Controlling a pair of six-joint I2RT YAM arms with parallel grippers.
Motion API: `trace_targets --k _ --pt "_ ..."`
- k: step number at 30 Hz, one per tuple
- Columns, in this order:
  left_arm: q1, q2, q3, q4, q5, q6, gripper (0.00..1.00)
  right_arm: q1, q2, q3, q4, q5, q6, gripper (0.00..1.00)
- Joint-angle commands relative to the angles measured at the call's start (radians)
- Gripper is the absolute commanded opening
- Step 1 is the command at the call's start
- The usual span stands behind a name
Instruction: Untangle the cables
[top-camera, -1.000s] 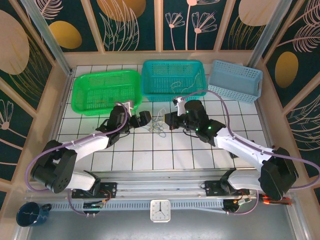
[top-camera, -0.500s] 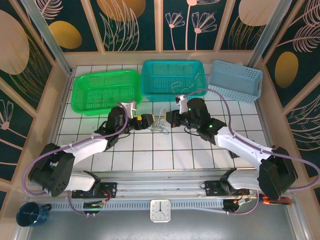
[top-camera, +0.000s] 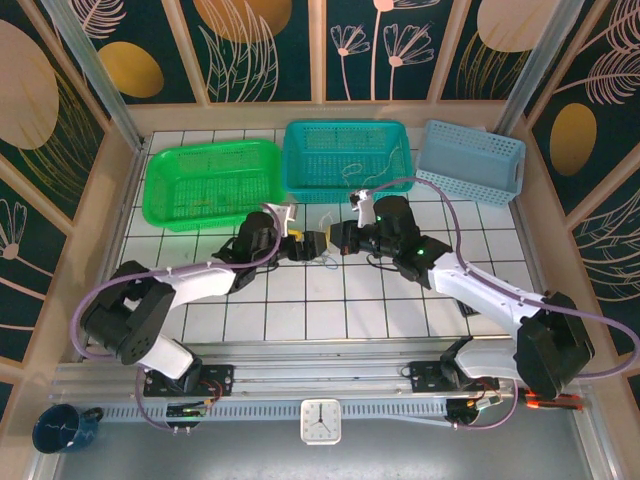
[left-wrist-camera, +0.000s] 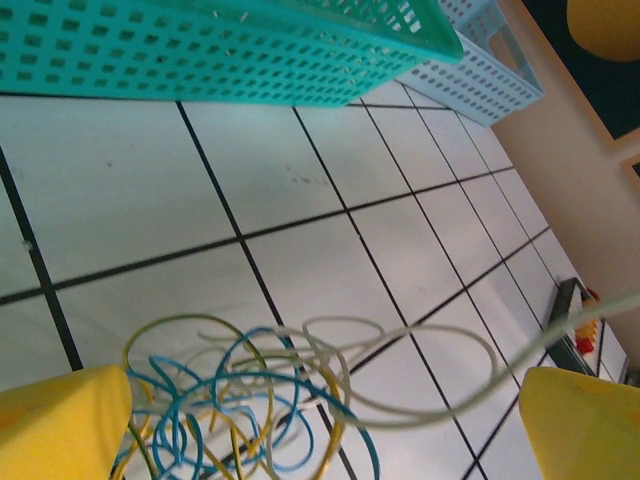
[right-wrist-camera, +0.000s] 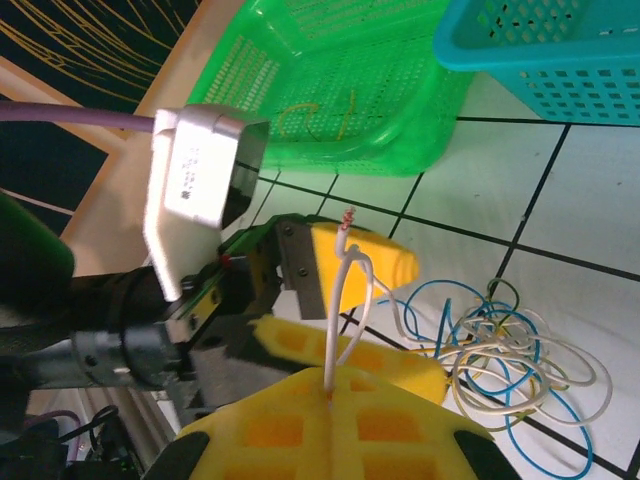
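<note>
Untangling is barely begun: your right gripper (top-camera: 338, 238) pinches one white wire (right-wrist-camera: 345, 300), and your left gripper (top-camera: 305, 243) is spread at the cable tangle (top-camera: 318, 252) at table centre. Three baskets: green basket (top-camera: 230, 175) at 11 o'clock holds yellow wire, teal basket (top-camera: 320, 150) at 12 holds white, light blue basket (top-camera: 470, 155) at 1. Four colours are knotted, strand count unclear.

Three plastic baskets stand in a row along the far edge of the white tiled tabletop (top-camera: 380, 300): a green basket (top-camera: 212, 146) on the left, a teal basket (top-camera: 345, 126) in the middle, a light blue basket (top-camera: 470, 165) on the right. At the near edge lies a small white clock (top-camera: 320, 421), and a dark blue mug (top-camera: 58, 428) stands in the left corner.
</note>
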Motion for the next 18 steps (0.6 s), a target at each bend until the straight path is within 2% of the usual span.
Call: trace_targets --k 1,7,12,18 --pt "-0.001 0.049 0.029 0.079 -0.037 0.015 0.99 0.002 -0.058 0.058 0.042 -0.028 0.027 0.0" --pt "-0.001 0.108 -0.017 0.129 -0.047 0.017 0.94 0.002 -0.095 0.17 0.056 -0.044 0.041 0.0" --pt "-0.001 0.146 -0.072 0.172 -0.039 0.015 0.8 -0.001 -0.089 0.273 0.107 -0.069 0.058 0.0" --pt "0.0 0.164 -0.109 0.202 -0.03 0.004 0.72 -0.002 -0.067 0.37 0.174 -0.099 0.084 0.0"
